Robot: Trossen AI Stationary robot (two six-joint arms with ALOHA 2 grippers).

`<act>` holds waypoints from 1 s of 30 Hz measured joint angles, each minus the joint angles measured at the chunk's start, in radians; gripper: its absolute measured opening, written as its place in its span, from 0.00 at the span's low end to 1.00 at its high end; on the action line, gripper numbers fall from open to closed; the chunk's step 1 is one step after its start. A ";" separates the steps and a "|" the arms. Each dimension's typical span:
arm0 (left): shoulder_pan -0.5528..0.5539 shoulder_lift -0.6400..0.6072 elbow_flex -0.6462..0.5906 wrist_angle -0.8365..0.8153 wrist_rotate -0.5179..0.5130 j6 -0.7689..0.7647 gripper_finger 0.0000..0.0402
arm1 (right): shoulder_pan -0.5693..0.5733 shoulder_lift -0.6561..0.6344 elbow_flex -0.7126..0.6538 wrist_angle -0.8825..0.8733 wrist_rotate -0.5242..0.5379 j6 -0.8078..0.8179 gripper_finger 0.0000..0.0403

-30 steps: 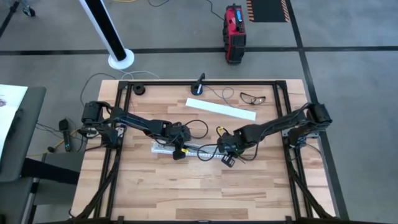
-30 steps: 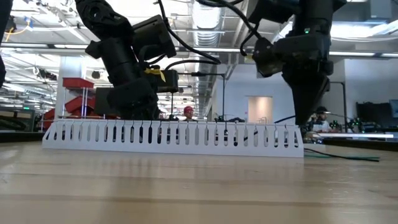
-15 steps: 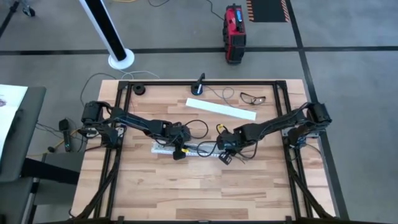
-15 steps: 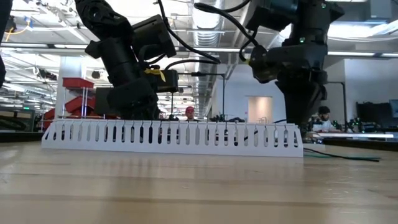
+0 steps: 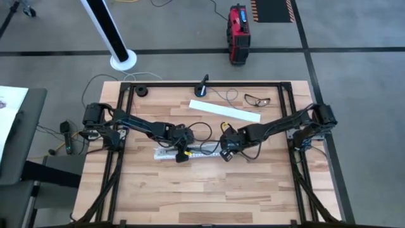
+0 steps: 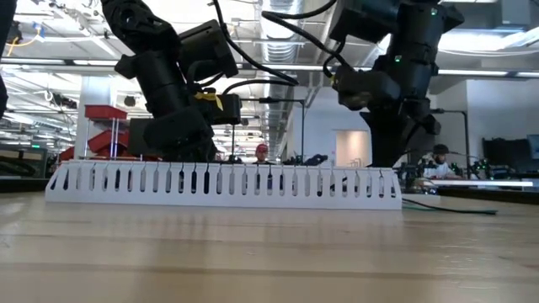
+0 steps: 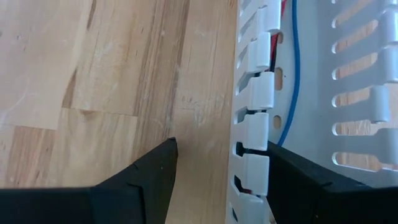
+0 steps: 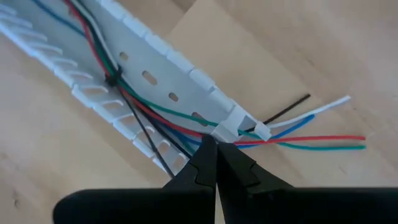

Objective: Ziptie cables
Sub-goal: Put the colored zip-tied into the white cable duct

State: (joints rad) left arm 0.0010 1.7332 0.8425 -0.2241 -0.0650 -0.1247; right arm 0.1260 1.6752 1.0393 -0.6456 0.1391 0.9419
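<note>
1. No brand name, label or other writing can be read anywhere on the table or the arms; the red and black case [image 5: 238, 25] on the floor beyond the table shows only a pale patch too small to make out.

2. The cables [image 8: 99, 43] are thin red, green, blue, white and black wires lying inside a white slotted cable duct [image 5: 190, 152] near the middle of the wooden table [image 5: 209, 190]. Their loose ends fan out past the duct's open end onto the wood, and a dark tie appears to cinch them partway along.

3. The left gripper [image 7: 217, 165] straddles one slotted wall of the duct with its fingers [image 7: 155, 168] apart, one on the bare wood side and one on the channel side. Whether they press on the wall I cannot tell.

4. The right gripper [image 8: 216, 163] sits at the duct's other end, fingers together, tips at the corner where the wires leave. Nothing shows clearly between them.

5. In the low view the duct's wall hides both fingertips and all but the wires' loose ends.

6. A second white strip [image 5: 224, 111] and safety glasses [image 5: 256, 99] lie farther back, well apart.
</note>
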 joint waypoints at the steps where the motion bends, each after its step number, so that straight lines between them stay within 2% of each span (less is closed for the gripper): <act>1: -0.001 0.000 -0.002 0.005 -0.001 0.000 0.52 | -0.006 0.000 0.000 0.001 0.002 0.005 0.00; 12: -0.031 -0.006 -0.111 0.142 -0.004 -0.091 0.52 | -0.052 0.000 0.002 0.038 0.005 0.013 0.00; 20: -0.067 -0.006 -0.113 0.138 0.007 -0.076 0.52 | -0.089 0.000 0.002 0.113 0.004 -0.004 0.00; 30: -0.113 -0.006 -0.113 0.138 0.002 -0.056 0.52 | -0.171 0.000 0.002 0.114 -0.001 -0.042 0.00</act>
State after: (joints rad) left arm -0.1120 1.7271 0.7300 -0.0858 -0.0629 -0.1812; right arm -0.0447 1.6749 1.0410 -0.5313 0.1376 0.9001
